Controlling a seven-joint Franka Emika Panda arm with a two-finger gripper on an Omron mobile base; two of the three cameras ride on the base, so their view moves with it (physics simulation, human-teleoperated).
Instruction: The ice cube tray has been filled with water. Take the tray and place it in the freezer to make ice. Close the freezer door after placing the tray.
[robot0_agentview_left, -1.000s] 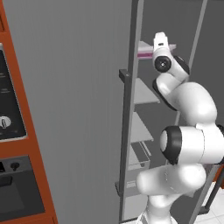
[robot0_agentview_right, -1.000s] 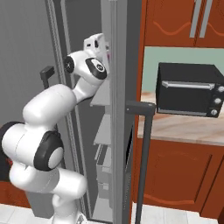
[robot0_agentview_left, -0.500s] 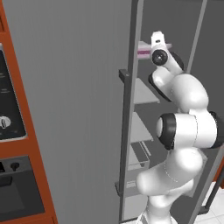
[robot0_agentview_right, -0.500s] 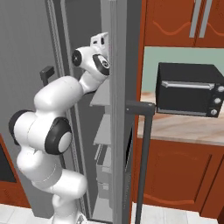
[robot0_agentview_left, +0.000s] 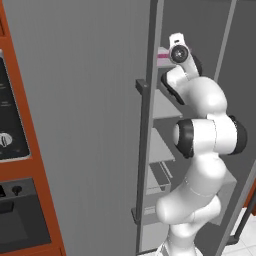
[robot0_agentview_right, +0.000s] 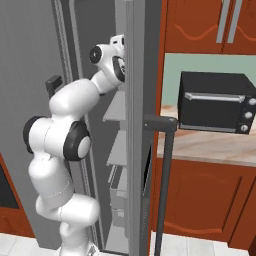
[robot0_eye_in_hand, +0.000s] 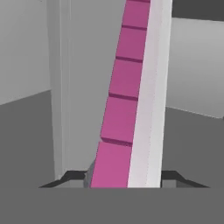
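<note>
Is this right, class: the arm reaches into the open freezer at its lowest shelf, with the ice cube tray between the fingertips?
Not quite. The gripper reaches in at an upper shelf of the freezer, as the left base view shows. The ice cube tray does lie between the fingertips.

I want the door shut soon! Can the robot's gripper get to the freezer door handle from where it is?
Probably not straight away. The gripper sits deep in the freezer by the tray. The handle hangs on the door's outer side, so the arm must back out first.
</note>
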